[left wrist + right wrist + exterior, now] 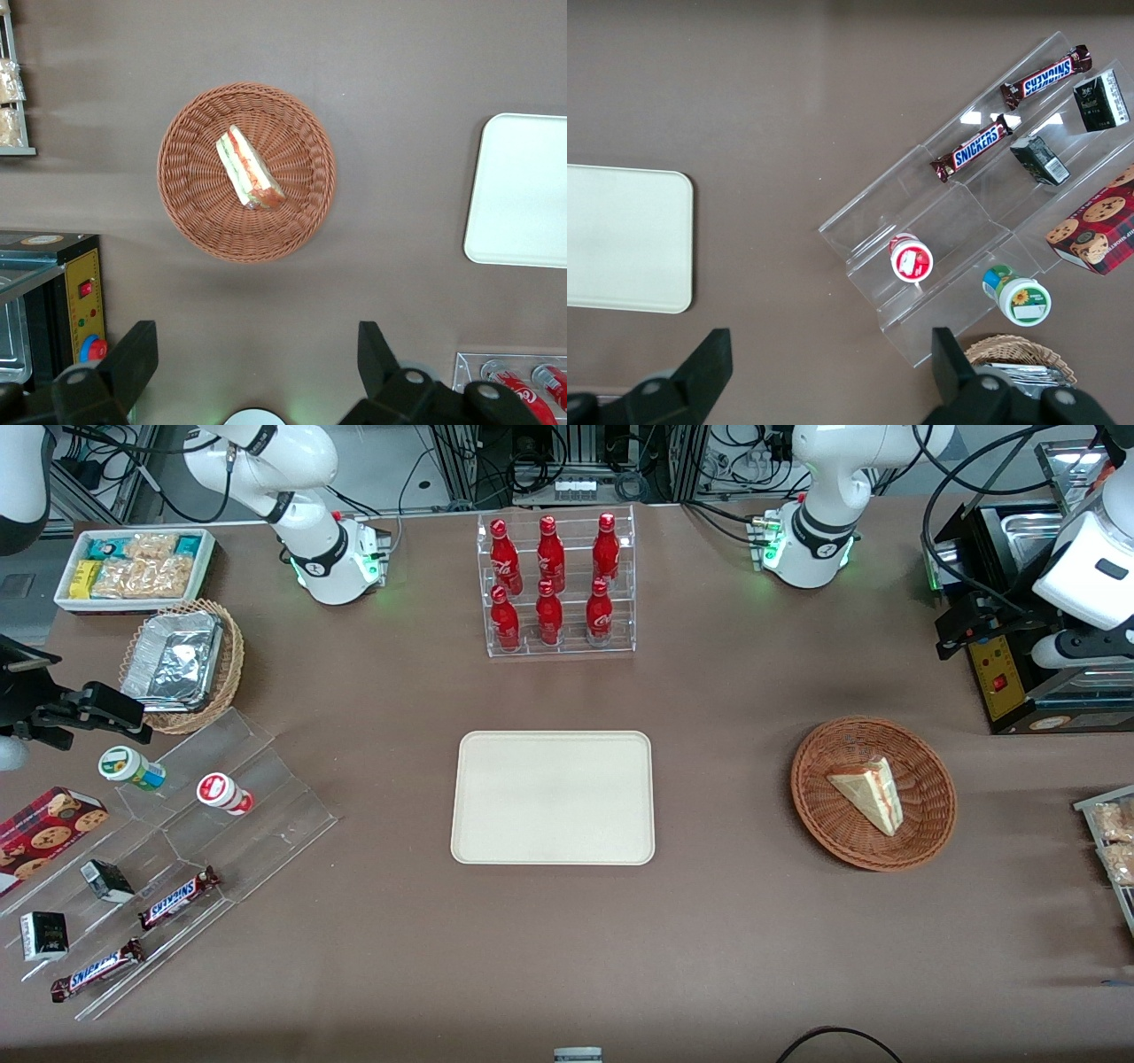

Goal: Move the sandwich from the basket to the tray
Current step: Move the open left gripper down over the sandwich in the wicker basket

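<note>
Snickers bars (177, 897) nearest front camera, lettering legible, on clear stepped display (190, 841) toward parked arm's end. Coca-Cola bottles (549, 580) in clear rack. Sandwich (868, 793) lies in basket (921, 828). Tray (554, 797) bare, well apart from basket. Gripper (252, 372) high above table near basket, fingers wide apart, holding nothing.

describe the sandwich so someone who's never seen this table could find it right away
Start at the flat cream-beige rectangular tray mid-table, then look toward the working arm's end to the round reddish-brown wicker basket. In it lies the triangular white-bread sandwich wedge, red and green filling along its cut edge, the only food there. The open gripper hovers above, apart from it.
</note>
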Motion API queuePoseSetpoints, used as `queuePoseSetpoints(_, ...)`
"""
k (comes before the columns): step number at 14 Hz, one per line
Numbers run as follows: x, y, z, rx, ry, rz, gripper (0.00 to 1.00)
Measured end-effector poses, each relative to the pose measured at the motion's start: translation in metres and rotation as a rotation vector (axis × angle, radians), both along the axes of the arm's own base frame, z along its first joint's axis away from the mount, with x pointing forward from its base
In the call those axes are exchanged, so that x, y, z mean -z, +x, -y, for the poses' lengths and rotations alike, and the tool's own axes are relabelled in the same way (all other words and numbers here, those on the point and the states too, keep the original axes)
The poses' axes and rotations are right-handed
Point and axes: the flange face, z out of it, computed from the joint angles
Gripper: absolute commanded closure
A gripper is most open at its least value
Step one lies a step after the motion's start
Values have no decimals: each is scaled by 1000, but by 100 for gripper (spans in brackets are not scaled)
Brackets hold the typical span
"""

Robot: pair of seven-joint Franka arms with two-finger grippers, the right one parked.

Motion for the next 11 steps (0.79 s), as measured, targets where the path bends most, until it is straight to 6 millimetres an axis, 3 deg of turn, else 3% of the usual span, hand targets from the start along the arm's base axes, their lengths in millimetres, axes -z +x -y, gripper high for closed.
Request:
queuePoseSetpoints(7,7,2,0,7,0,-15,0)
queuePoseSetpoints(11,52,23,17,45,0,-57,0)
